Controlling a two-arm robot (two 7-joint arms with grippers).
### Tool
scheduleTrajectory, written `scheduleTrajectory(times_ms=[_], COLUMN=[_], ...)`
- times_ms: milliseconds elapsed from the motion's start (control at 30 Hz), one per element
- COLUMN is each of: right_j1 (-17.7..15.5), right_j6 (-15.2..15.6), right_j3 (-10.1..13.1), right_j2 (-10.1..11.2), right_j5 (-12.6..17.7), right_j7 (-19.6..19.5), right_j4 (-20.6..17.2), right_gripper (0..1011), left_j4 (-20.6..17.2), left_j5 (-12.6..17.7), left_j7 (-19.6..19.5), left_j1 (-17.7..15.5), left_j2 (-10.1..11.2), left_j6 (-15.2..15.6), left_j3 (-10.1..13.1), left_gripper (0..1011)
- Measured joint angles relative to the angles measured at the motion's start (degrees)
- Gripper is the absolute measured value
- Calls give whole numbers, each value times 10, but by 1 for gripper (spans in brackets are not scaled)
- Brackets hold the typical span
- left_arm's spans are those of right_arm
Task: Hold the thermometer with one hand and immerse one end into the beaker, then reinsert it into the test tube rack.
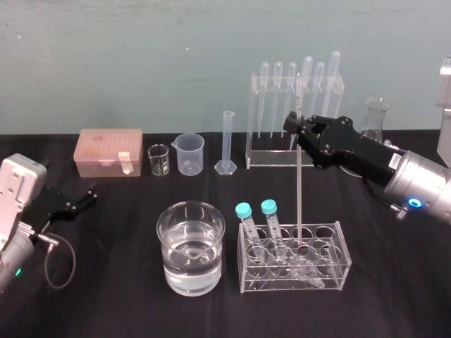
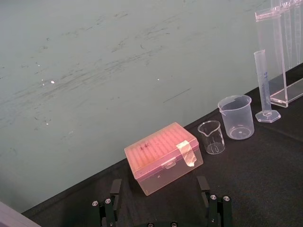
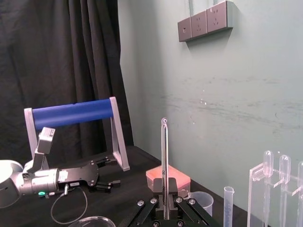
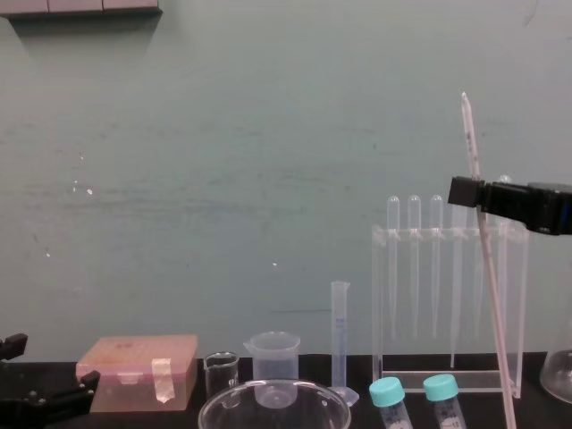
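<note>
My right gripper (image 1: 297, 130) is shut on the upper part of the thermometer (image 1: 299, 197), a long thin glass rod that stands nearly upright. Its red lower tip reaches down into a hole of the low clear test tube rack (image 1: 338, 264), which also holds two blue-capped tubes (image 1: 268, 208). In the right wrist view the thermometer (image 3: 164, 156) rises from between the closed fingers (image 3: 164, 201). In the chest view the thermometer (image 4: 490, 295) slants down past the right gripper (image 4: 474, 192). The glass beaker (image 1: 191, 246), about half full of water, stands left of the rack. My left gripper (image 2: 161, 189) rests open at the table's left.
A tall acrylic stand (image 1: 296, 158) with pipettes, a graduated cylinder (image 1: 226, 144), two small beakers (image 1: 190, 153) and a pink tip box (image 1: 109, 151) line the back. A flask (image 1: 375, 120) stands behind my right arm. A blue-handled frame (image 3: 73, 113) stands beyond the left arm.
</note>
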Motion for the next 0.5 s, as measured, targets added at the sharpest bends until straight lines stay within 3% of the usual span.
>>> scheduleTrajectory(times_ms=[500], right_j1=[-8], right_j6=[2], right_j3=[-6], right_j2=[-3], right_j5=[-23], right_j7=[-1], right_j4=[5], right_gripper=[56], left_j4=[0], left_j5=[0], left_j7=[0], left_j1=[0], left_j2=[0], left_j6=[0], left_j3=[0], left_gripper=[1008])
